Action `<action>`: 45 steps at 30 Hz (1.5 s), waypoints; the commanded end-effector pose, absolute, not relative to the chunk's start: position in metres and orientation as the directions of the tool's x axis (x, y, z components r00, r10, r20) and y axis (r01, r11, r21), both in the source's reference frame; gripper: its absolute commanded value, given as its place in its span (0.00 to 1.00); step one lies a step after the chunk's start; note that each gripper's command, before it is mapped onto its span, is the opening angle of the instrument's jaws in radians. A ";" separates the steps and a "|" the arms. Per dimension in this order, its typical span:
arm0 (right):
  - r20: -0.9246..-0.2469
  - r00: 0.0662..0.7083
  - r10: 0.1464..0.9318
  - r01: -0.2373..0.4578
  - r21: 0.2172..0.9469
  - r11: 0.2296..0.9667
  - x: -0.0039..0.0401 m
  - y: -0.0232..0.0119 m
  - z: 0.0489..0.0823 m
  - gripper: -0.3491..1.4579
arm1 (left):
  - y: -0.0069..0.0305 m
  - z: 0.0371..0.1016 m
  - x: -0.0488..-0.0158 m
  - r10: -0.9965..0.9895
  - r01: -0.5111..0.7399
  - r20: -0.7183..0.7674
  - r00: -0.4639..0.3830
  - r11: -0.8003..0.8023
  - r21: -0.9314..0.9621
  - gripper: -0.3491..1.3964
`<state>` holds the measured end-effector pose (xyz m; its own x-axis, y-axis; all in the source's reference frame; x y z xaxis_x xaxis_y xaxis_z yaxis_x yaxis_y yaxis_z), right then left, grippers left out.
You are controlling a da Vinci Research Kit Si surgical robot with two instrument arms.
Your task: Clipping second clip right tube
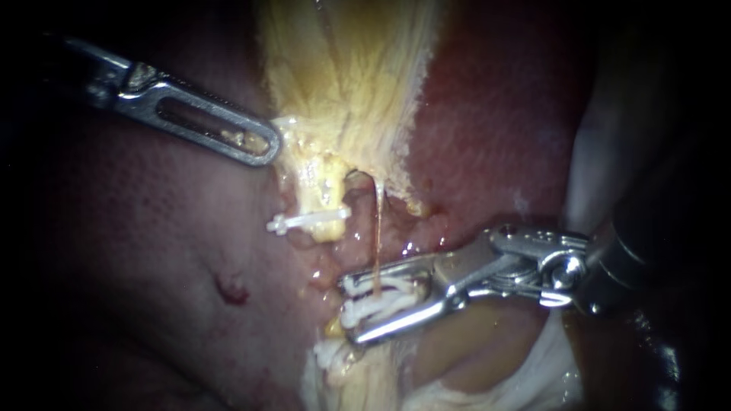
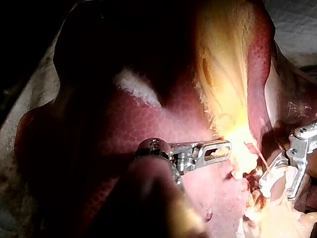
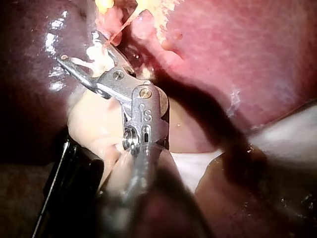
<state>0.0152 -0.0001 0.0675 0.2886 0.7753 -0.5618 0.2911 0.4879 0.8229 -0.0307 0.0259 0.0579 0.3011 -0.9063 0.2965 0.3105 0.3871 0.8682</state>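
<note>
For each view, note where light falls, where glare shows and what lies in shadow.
Endoscope view: middle lit, glints on the right instrument, its jaws shut on a clip; corners dark. Left wrist view: yellow tissue glares; shaft of the left instrument shadowed. Right wrist view: liver lit, a shadow band across it.

Left instrument (image 1: 265,148) and right instrument (image 1: 350,312) bright, polished metal; clip (image 1: 384,301) matt white plastic; liver (image 1: 152,251) wet, glossy, finely pebbled.
</note>
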 end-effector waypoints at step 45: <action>-0.541 0.330 0.773 0.306 0.836 0.455 0.0135 0.0002 0.0672 0.00 | 0.0260 0.0581 -0.0307 -0.906 0.309 0.297 0.302 0.387 0.868 0.00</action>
<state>0.0135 0.0002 0.0672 0.3301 0.7738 -0.5406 0.3064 0.4538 0.8367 -0.0307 0.0260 0.0581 0.3020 -0.9059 0.2967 0.3093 0.3875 0.8684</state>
